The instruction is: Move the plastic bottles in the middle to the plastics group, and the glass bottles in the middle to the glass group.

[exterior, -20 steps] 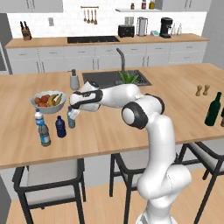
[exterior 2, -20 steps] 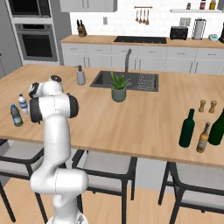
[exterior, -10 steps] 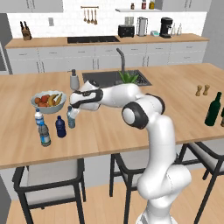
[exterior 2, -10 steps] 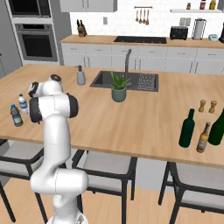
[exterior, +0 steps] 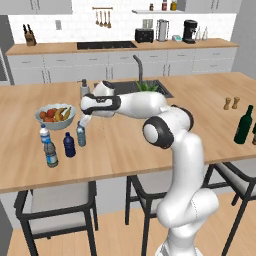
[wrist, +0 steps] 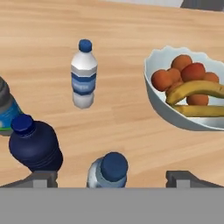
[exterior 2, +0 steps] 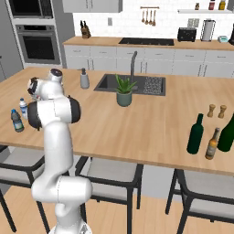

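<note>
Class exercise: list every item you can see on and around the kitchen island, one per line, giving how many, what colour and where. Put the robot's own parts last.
Pale-blue water bottle: one, clear with blue cap, standing between the open fingers.
Navy bottle: one, dark blue, beside it.
White-capped... rather blue-capped labelled bottle: one, white, blue label, standing apart.
Grey bottle: one, near the counter's front edge.
Fruit bowl: one, white, holding oranges and bananas.
Green wine bottles: two, far end.
Amber bottle: one, beside them.
Shakers: two, wooden.
Potted plant: one, by the sink.
Soap dispenser: one, grey.
Hand: one, open, over the pale-blue bottle.
</note>
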Controlling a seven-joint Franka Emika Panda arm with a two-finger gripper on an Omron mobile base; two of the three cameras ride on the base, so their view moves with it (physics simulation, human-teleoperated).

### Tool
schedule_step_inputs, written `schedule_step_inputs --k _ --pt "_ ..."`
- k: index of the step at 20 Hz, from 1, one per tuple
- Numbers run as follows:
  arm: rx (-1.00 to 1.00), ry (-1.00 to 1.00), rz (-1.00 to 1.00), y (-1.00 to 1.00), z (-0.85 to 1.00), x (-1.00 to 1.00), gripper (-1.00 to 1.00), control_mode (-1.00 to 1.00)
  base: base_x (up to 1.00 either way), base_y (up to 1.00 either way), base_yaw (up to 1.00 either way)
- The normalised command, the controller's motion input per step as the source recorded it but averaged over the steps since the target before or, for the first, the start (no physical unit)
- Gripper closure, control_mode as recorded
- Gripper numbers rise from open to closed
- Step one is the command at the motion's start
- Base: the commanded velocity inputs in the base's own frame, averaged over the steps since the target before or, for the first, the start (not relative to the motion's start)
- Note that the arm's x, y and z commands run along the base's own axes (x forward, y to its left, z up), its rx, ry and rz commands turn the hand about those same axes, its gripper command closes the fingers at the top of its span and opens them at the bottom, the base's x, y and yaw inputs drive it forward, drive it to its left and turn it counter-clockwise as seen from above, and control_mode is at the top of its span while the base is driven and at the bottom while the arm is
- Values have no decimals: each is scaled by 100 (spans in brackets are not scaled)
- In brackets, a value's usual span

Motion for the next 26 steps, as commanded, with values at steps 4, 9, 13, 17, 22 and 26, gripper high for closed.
schedule_step_inputs --k 4,9,13,17,22,26 --pt "0 0 -18 -41 29 -60 -100 -100 0 0 0" --pt "0 -4 -38 -71 1 -89 -100 -100 0 0 0" --pt "7 1 -39 -76 -4 -77 -100 -100 0 0 0" --pt "12 1 -36 -86 -6 -54 -100 -100 0 0 0" --pt "18 0 -34 -99 0 -57 -100 -100 0 0 0" --pt "19 0 -34 -100 0 -55 -100 -100 0 0 0"
